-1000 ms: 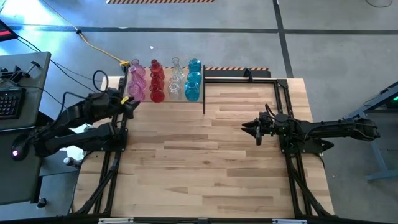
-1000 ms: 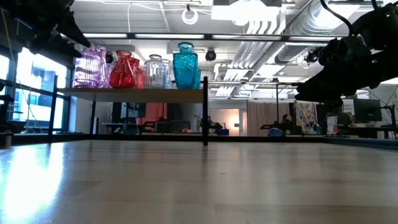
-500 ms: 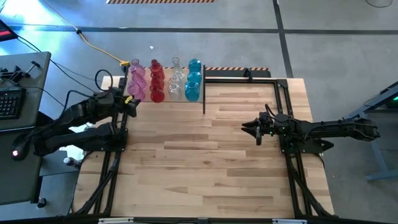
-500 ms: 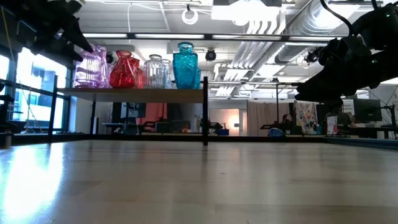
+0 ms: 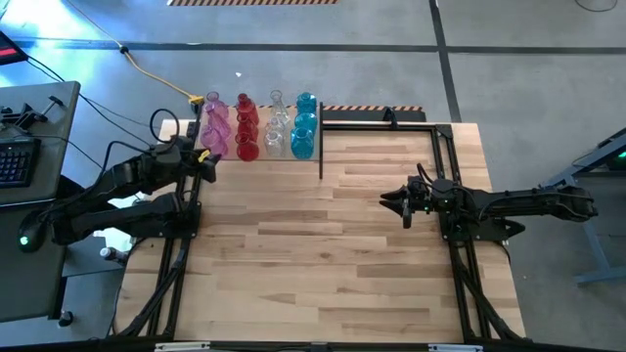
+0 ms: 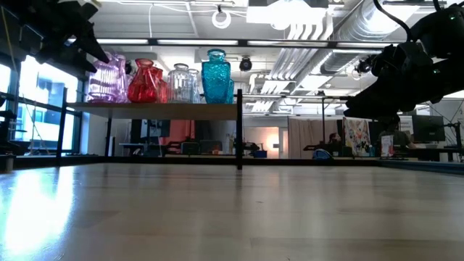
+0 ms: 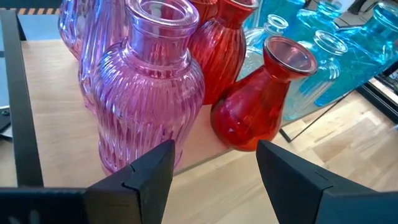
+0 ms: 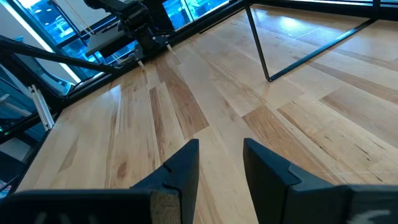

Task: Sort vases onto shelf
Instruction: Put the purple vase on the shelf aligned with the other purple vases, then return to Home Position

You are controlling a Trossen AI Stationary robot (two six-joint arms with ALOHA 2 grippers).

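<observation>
Several glass vases stand upright on their bases on the shelf [image 5: 260,156] at the table's far left, in rows by colour: pink [image 5: 215,129], red [image 5: 245,127], clear [image 5: 276,125] and blue [image 5: 305,122]. My left gripper [image 5: 205,159] hovers open at the shelf's near left corner, above the shelf's height in the low view. Its fingers [image 7: 149,171] point at the nearest ribbed pink vase [image 7: 146,93] and a red vase [image 7: 258,106], with nothing between them. My right gripper [image 5: 388,201] hangs open above the table's right middle, with nothing between its fingers.
A black metal frame [image 5: 391,122] runs along the far edge to the right of the shelf, and one black post [image 6: 239,134] stands at the shelf's right end. The plank tabletop [image 5: 313,254] lies bare between the arms. A desk with a keyboard [image 5: 15,156] stands off the table's left.
My left gripper has turned slightly beside the pink vases, staying open and in place. The vases have not moved.
</observation>
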